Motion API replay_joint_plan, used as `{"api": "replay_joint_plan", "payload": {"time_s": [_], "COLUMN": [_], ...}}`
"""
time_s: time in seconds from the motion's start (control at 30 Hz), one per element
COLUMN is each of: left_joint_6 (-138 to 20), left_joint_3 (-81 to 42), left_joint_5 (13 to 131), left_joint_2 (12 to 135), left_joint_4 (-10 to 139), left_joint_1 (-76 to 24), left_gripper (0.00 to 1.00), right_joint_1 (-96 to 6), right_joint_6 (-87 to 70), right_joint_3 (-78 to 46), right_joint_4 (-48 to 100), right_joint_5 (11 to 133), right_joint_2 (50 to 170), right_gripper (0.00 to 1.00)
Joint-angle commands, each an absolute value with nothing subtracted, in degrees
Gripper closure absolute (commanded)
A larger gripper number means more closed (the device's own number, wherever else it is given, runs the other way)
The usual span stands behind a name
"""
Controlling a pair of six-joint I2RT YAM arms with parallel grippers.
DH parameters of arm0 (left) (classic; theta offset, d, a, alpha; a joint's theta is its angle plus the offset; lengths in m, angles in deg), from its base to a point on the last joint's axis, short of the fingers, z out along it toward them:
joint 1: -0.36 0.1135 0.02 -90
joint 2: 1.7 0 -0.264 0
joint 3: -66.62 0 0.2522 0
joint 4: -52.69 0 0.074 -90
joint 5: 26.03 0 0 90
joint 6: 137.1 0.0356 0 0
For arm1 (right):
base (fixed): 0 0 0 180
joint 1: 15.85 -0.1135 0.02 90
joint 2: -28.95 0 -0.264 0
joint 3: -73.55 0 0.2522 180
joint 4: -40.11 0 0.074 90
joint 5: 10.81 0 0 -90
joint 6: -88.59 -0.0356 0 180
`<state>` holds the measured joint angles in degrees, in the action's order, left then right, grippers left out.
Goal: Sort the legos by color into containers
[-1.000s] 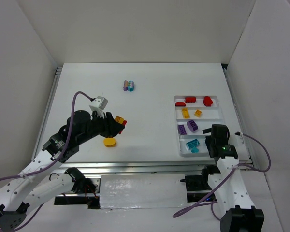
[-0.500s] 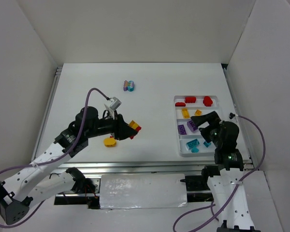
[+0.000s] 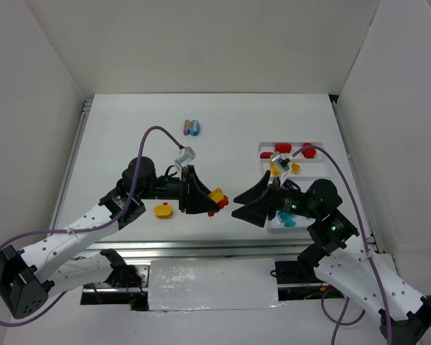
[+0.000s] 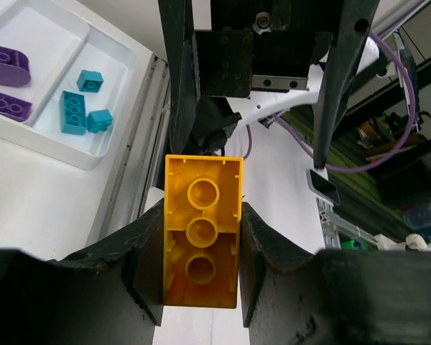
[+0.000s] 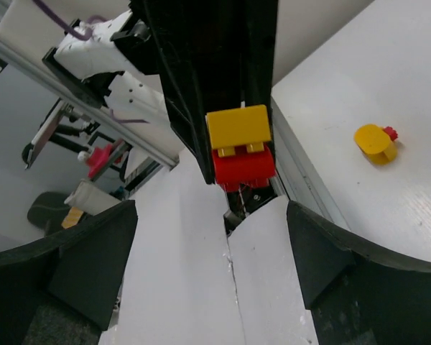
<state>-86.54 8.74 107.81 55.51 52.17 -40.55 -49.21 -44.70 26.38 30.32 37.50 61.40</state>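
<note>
white table (image 3: pixel 223 136) bears tray (image 3: pixel 314 169), yellow lego (image 3: pixel 163 210), striped cluster (image 3: pixel 192 127).

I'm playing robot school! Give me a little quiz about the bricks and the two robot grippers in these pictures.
1. True or false: the left gripper is shut on a yellow and red brick stack.
2. Which colour of bricks lies in the tray compartment nearest the arms' bases? A red, B teal, C yellow.
3. Fill in the gap: the right gripper is ____, with nothing between its fingers.

Key: 1 true. 2 B, the teal bricks. 3 open.
</note>
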Motion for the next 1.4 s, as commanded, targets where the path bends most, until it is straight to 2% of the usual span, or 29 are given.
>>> {"api": "replay_joint_plan", "payload": {"time_s": [0.0,0.2,0.5,0.57,0.67,0.7,0.73,0.8,0.83,0.87,0.9,1.0,1.07,1.17,1.27,1.3,1.37], "left_joint_6": [-87.35,-87.52,-88.67,-88.67,-88.32,-88.4,-88.58,-88.76,-88.67,-88.41,-88.06,-86.04,-84.28,-83.04,-83.39,-83.57,-83.66], "left_joint_3": [7.5,7.33,7.77,7.68,7.24,7.24,7.24,7.07,7.06,6.89,6.8,5.92,5.13,4.95,5.39,5.57,5.48], "left_joint_5": [110.38,110.73,112.75,112.4,111.61,111.61,111.61,111.43,111.17,110.91,109.77,106.79,105.37,104.14,105.1,105.28,106.07], "left_joint_2": [56.66,56.75,55.78,55.61,55.26,55.17,55.17,55.17,55.08,54.91,54.73,53.85,52.97,51.57,51.13,51.3,51.83], "left_joint_4": [47.02,47.03,45.1,45.35,46.59,46.5,46.41,46.24,46.32,47.11,47.81,51.85,53.96,55.73,54.32,54.06,53.44], "left_joint_1": [-41.74,-42.18,-42.36,-42.27,-42.27,-42.27,-42.27,-42.36,-42.36,-42.27,-42.36,-42.27,-42.27,-42.27,-42.27,-42.27,-42.36], "left_gripper": [1.0,1.0,1.0,1.0,1.0,1.0,0.99,0.88,0.68,0.55,0.3,0.09,0.09,0.13,0.25,0.38,0.44], "right_joint_1": [-54.07,-57.94,-58.65,-58.65,-58.65,-58.65,-58.65,-58.65,-58.65,-58.65,-58.65,-58.65,-58.57,-58.56,-58.57,-58.48,-58.65], "right_joint_6": [-41.23,-39.56,-37.36,-36.75,-36.22,-36.48,-36.83,-36.31,-36.13,-35.95,-35.26,-33.58,-32.27,-31.91,-32.08,-32.17,-32.61], "right_joint_3": [24.63,23.58,24.81,26.04,28.32,28.85,29.46,29.73,29.73,29.73,29.65,28.95,28.5,28.24,28.06,27.98,27.71], "right_joint_4": [37.77,39.45,41.47,43.04,47.17,48.23,48.59,48.59,48.59,48.5,48.33,45.87,43.67,42.79,42.88,43.22,43.31], "right_joint_5": [42.52,46.31,48.26,47.64,44.05,43.43,43.86,43.6,43.34,42.98,42.81,43.42,43.77,43.51,42.98,42.72,42.63], "right_joint_2": [63.58,66.83,66.66,65.79,64.9,64.73,64.64,64.64,64.64,64.72,64.73,64.64,64.29,64.02,64.37,64.55,65.25], "right_gripper": [0.09,0.23,0.58,0.59,0.65,1.0,1.0,1.0,1.0,1.0,1.0,1.0,1.0,1.0,1.0,1.0,1.0]}}
